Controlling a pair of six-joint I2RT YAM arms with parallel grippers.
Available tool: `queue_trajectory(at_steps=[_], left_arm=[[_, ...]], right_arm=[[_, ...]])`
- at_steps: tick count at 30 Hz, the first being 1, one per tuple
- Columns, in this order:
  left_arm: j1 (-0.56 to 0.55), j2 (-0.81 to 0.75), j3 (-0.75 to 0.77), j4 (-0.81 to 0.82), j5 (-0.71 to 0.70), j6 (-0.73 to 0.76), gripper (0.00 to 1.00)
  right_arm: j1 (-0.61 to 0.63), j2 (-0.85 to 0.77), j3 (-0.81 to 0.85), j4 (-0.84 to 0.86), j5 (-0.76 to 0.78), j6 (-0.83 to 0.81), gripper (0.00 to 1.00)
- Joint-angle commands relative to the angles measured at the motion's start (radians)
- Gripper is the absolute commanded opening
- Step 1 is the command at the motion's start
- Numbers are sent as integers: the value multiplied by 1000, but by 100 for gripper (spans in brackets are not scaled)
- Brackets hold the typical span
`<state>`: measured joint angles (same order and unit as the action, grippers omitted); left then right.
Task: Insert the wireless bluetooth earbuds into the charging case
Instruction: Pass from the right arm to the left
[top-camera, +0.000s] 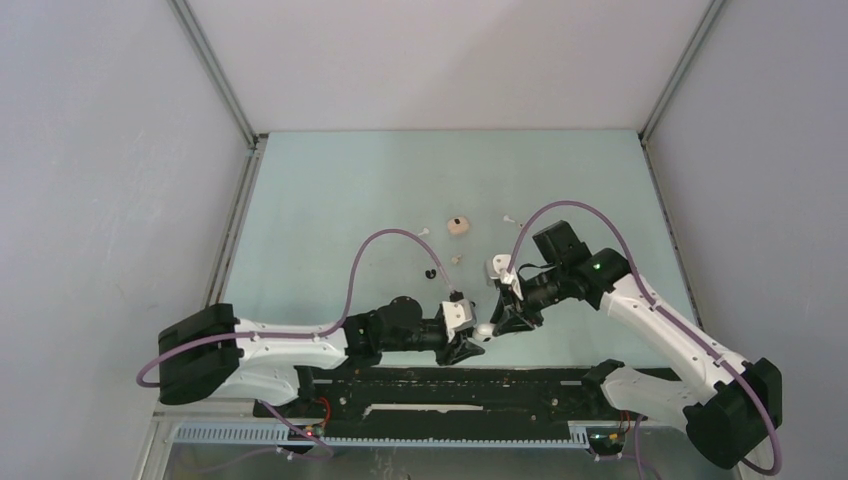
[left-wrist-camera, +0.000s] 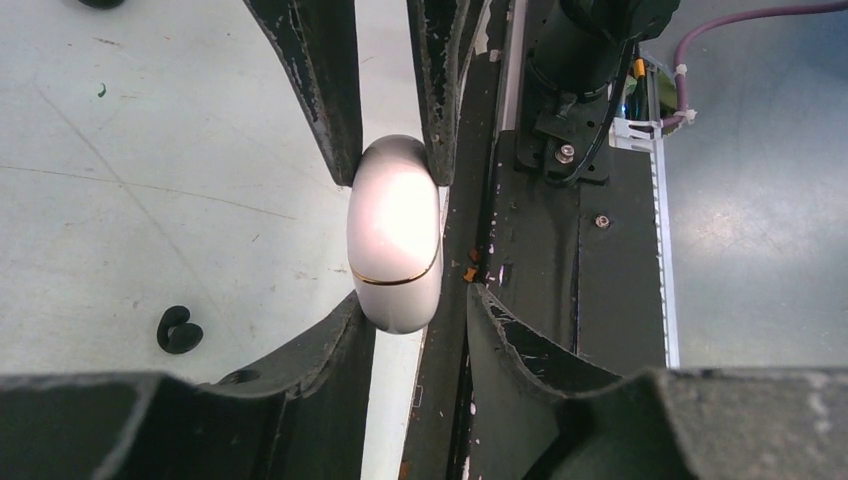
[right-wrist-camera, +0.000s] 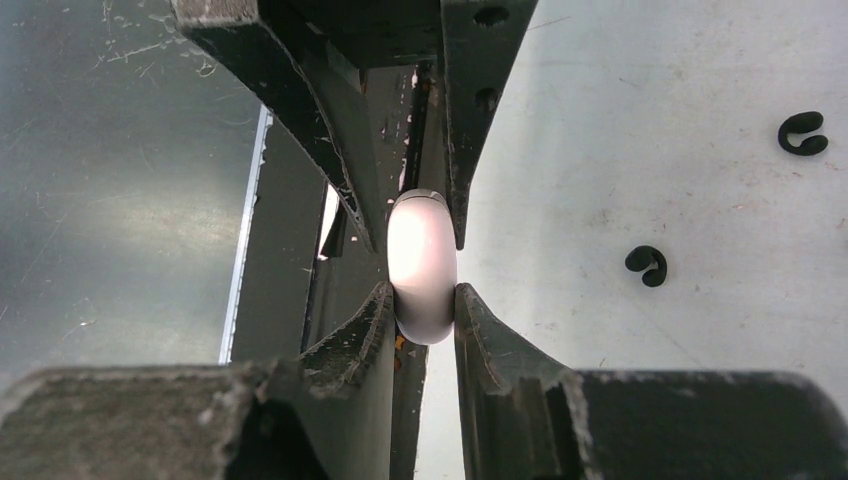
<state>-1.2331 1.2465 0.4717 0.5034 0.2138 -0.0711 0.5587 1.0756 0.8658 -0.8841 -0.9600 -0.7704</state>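
White glossy case (left-wrist-camera: 393, 230), both ends partly hidden in the jaws, sits clamped in the right gripper (right-wrist-camera: 424, 295). Left gripper (left-wrist-camera: 415, 298) flanks its other end, grip hard to judge. Black earbuds (right-wrist-camera: 646, 265) lie loose on the table (right-wrist-camera: 700, 60) beside both grippers, outside the case.

Both arms bend inward, tips meeting: right pincer (right-wrist-camera: 425, 296) clamps the charging case (left-wrist-camera: 392, 230), left pincer (left-wrist-camera: 410, 302) jaws stand slightly apart around its other end.

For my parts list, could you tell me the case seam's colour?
Gold seam on the case, clearest in the left wrist view.
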Motion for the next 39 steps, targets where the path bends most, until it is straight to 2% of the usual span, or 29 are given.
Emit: queue_trajectory(at_steps=[1,8,18,22,28,30,33,35,37,39], left_arm=[[-8,23,53,53,12,-7,43],[-8,15,61,53,-3,-2,45],[-8,2,90,-67,-38,33,45],[-8,7,82,-58,-39,32,39],[-8,14,50,28,-44,19,22],[-8,19,35,67,-45,17,17],[-8,37,7,140,-49,21,11],[-8,44,-8,188,-50,17,8],[-8,46,-33,259,-50,3,5],[-8,50,-55,334,-49,-14,2]], right_arm=[[8,-27,5,27,5,5,6],[28,-24,-2,30,36,2,6],[46,-21,-10,37,64,0,6],[49,-18,-10,39,63,1,7],[51,-17,-10,34,54,2,9],[48,-21,-10,33,47,7,17],[20,-38,-10,36,20,25,38],[-10,-50,-11,34,-3,33,48],[-36,-60,-23,40,-23,34,55],[-45,-65,-37,46,-19,33,57]])
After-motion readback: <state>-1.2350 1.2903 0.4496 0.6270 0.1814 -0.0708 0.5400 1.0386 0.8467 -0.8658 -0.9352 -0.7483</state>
